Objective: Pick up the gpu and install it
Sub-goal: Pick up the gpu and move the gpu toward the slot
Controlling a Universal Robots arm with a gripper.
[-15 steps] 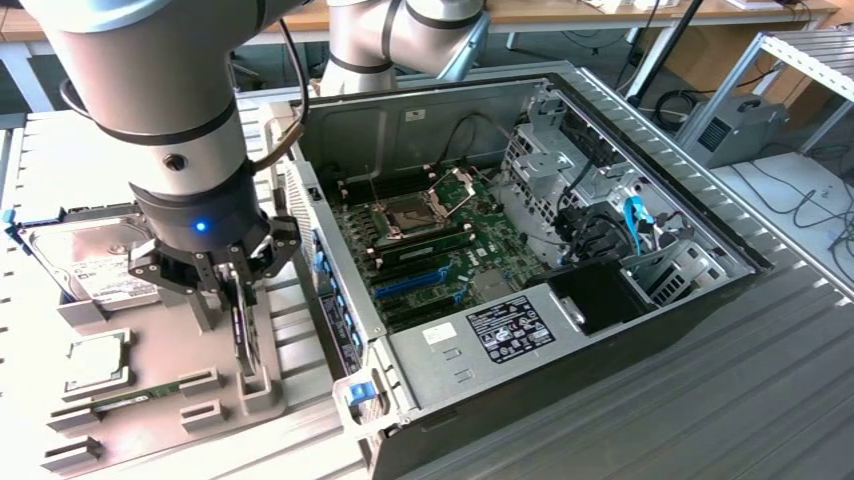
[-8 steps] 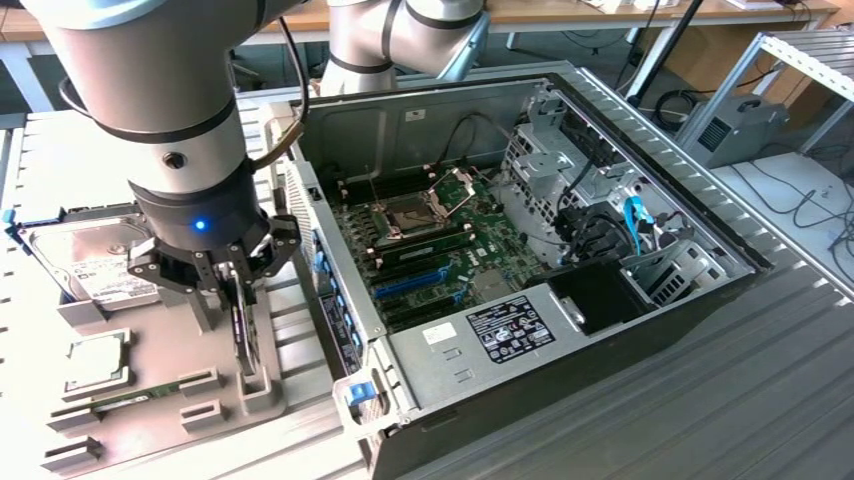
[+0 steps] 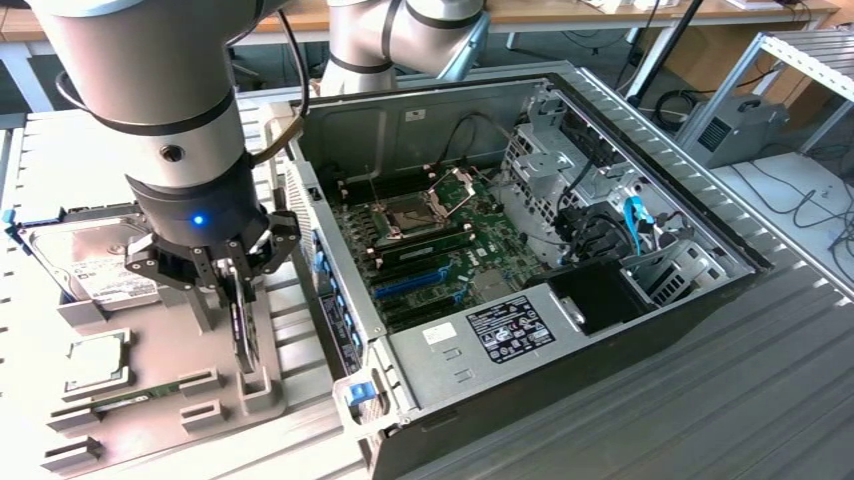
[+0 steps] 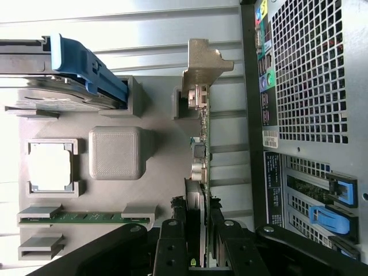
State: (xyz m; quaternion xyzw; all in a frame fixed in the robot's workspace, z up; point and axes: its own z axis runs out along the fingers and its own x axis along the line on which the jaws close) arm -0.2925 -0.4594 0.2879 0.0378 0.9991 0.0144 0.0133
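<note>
A ribbed metal table point(image 3: 747, 400) holds 1 big open computer case point(image 3: 400, 130). Just beside it, on the exterior view's left, lies a grey tray point(image 4: 161, 172) with parts. The gripper point(image 3: 234, 290) reaches down over the tray. Its 2 fingers point(image 4: 172, 241) squeeze the gpu point(image 4: 201, 155) from both sides. The gpu stands on its edge in a tray slot, outside the case.

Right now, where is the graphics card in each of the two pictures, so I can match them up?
Exterior view: the gpu stands on edge in the grey tray under the gripper, at the exterior view's left.
Wrist view: the gpu runs edge-on from its silver bracket to the gripper.
Shared landmark: the square processor chip in the tray.
</note>
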